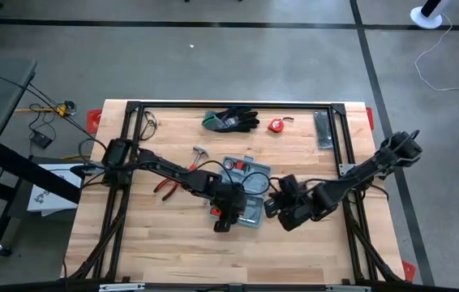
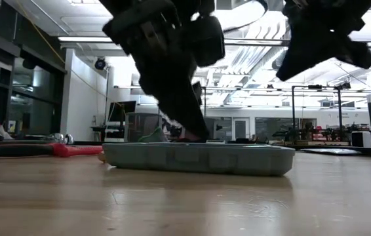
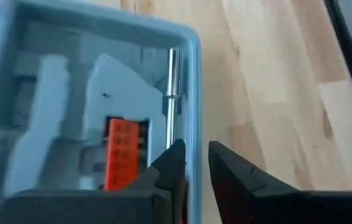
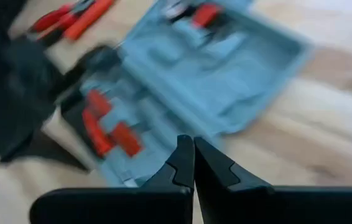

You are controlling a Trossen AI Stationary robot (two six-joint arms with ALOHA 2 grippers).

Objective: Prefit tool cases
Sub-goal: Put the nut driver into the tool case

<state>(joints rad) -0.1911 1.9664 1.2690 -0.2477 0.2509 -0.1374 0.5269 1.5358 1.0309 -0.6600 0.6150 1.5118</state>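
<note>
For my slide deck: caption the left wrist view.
Left hand, fingers slightly apart, astride the open grey-blue tool case rim beside a metal rod.

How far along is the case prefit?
Done: the grey-blue case lies open on the table, with orange-red pieces and a metal shaft seated in its recesses. In hand: the left gripper, jaws slightly apart, sits at the case's rim, holding nothing visible; the right gripper is shut beside the case. Left: red-handled pliers, a hammer and a tape measure lie outside.
</note>
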